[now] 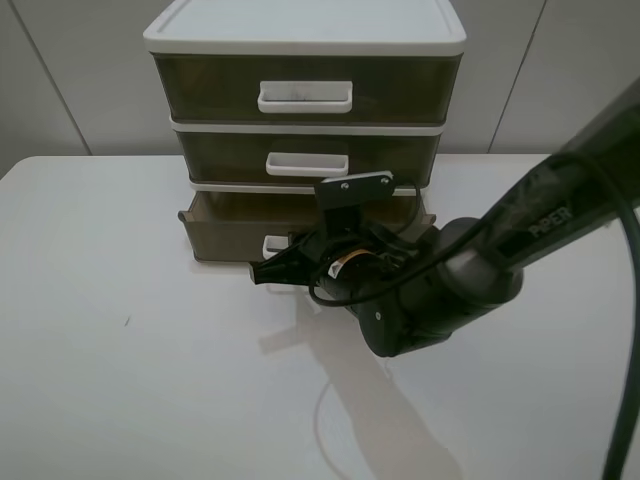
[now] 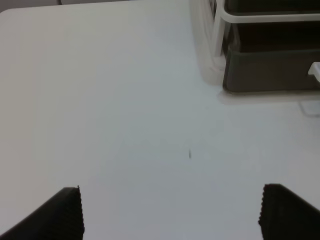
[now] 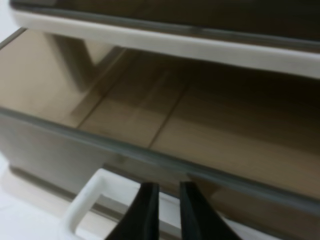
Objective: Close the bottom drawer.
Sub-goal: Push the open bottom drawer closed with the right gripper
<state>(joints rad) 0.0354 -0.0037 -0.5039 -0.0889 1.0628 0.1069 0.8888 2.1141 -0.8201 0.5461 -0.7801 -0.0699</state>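
Note:
The bottom drawer is the lowest of three smoky brown drawers in the white-framed unit, and it stands pulled out a short way. Its white loop handle is partly hidden by my right gripper. In the right wrist view the drawer is empty, and my right gripper has its fingers almost together, tips at the drawer front beside the handle. My left gripper is open and empty above the table, well short of the drawer's corner.
The two upper drawers are shut. The white table spreads in front and to the left of the unit. The right arm's shadow lies on the table near the front. The right arm crosses from the right edge.

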